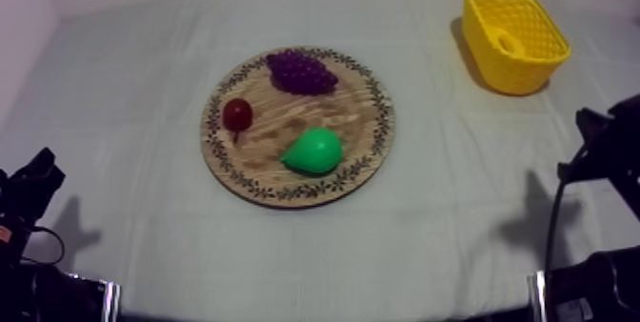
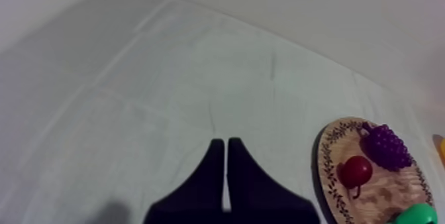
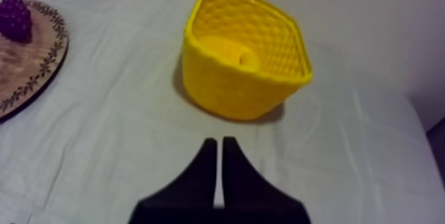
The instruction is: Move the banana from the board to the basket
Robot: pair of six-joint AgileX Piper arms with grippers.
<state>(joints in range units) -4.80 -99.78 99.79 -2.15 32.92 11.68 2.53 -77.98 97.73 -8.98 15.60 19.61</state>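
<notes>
The yellow basket (image 1: 515, 38) stands at the table's far right, and the banana (image 1: 509, 43) lies inside it, yellow on yellow. From the right wrist the banana (image 3: 228, 50) rests on the floor of the basket (image 3: 242, 94), just ahead of my right gripper (image 3: 219, 140), which is shut on nothing above the cloth. The round wooden board (image 1: 297, 126) sits mid-table. My left gripper (image 2: 222, 142) is shut and holds nothing, over bare cloth to the left of the board (image 2: 331, 173).
On the board lie a bunch of grapes (image 1: 301, 70), a small red fruit (image 1: 237, 113) and a green pear (image 1: 313, 150). My left arm (image 1: 29, 192) sits low at the left edge, my right arm (image 1: 610, 145) at the right edge.
</notes>
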